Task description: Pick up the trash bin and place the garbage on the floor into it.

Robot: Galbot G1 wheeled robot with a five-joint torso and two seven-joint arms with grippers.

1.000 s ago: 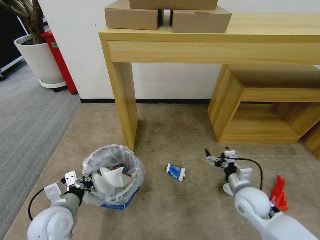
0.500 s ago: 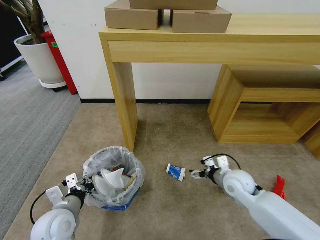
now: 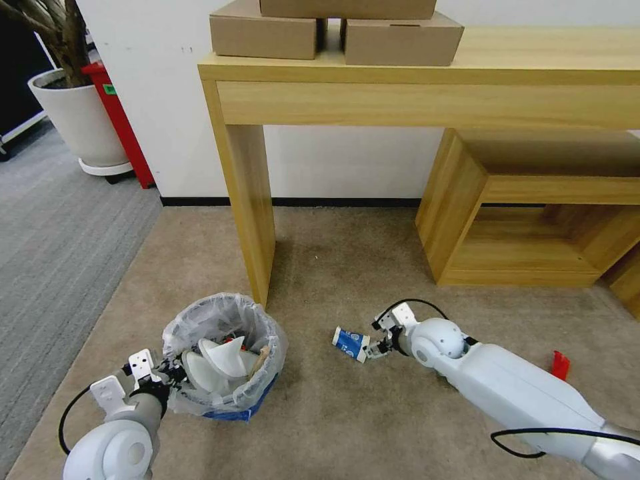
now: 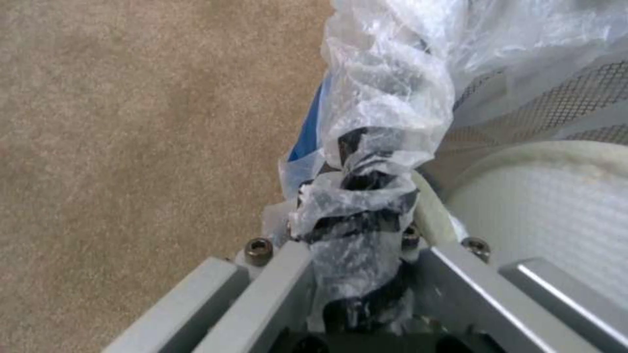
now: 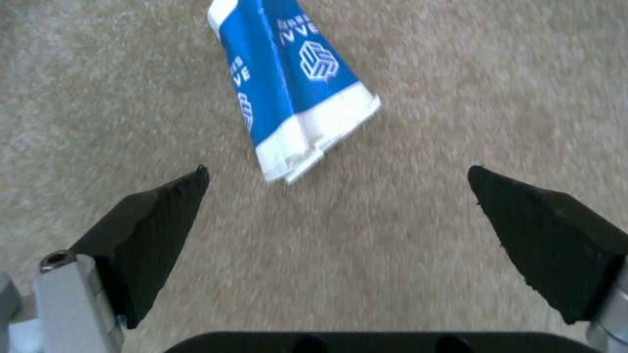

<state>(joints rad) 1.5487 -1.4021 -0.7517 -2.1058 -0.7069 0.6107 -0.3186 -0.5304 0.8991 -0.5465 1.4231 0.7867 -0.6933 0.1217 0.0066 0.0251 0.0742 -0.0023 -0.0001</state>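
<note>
Right gripper (image 5: 337, 171): gaping wide, holding nothing, the flattened blue cup (image 5: 288, 83) lying just ahead on carpet (image 5: 458, 78).
Left gripper (image 4: 356, 215): clamping the bin (image 3: 223, 347) by its bagged rim.

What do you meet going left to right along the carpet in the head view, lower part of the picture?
left gripper, shut on the bin's plastic liner → trash bin → crushed blue-and-white cup → right gripper, open just beside the cup → red wrapper behind the right arm.
</note>
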